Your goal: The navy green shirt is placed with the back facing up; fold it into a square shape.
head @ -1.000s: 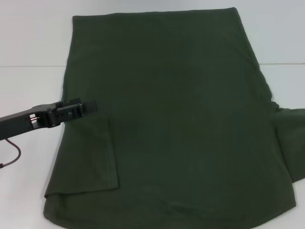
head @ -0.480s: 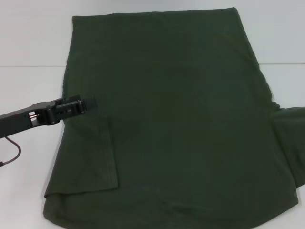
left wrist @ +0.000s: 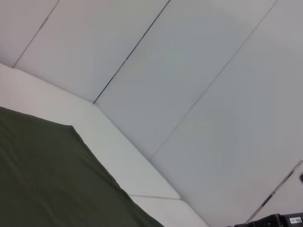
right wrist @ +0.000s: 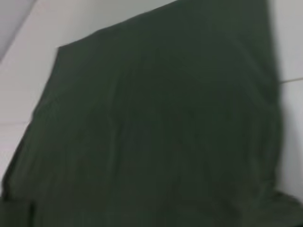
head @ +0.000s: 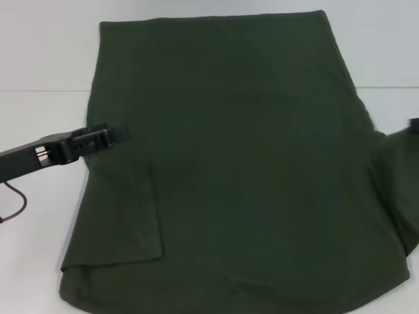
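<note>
The navy green shirt lies spread flat on the white table, plain side up. Its left sleeve is folded inward over the body. My left gripper hovers over the shirt's left edge, just above that folded sleeve. The right sleeve bulges up toward the right border, where only a dark sliver of my right gripper shows. The left wrist view catches a corner of the shirt. In the right wrist view the shirt fills most of the picture.
White table surface borders the shirt on the left and at the far side. A thin cable hangs under my left arm. Pale wall panels stand behind the table.
My left gripper has stayed almost still over the shirt's edge. The right sleeve has risen at the right border, and a bit of the right gripper has appeared there.
</note>
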